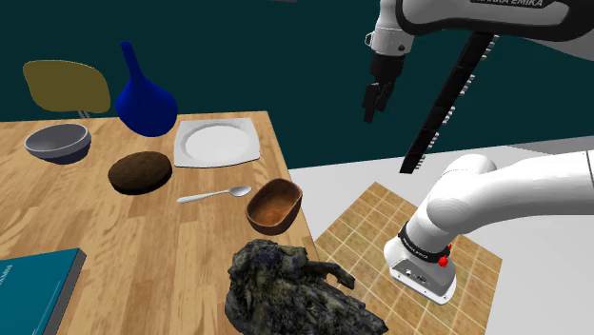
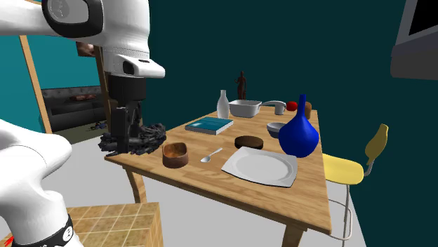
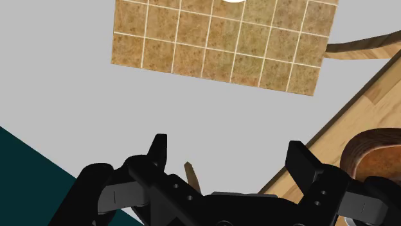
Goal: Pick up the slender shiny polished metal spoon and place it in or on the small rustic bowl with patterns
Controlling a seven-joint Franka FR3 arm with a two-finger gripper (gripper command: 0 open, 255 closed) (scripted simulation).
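Your gripper (image 1: 373,101) hung wide and empty, top of the shoulder view. The step looked like the approach: you needed to descend onto the spoon (image 1: 213,196) beside the bowl (image 1: 274,206).

The spoon (image 1: 213,196) lies flat on the table (image 1: 143,249), just beside the brown bowl (image 1: 274,206). The gripper (image 1: 374,103) hangs high, well apart from both.

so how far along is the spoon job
Nothing done yet: the metal spoon lies on the table beside the brown bowl. The open end effector hangs empty, off the table's edge. Left: the whole reach, grasp, lift and placing.
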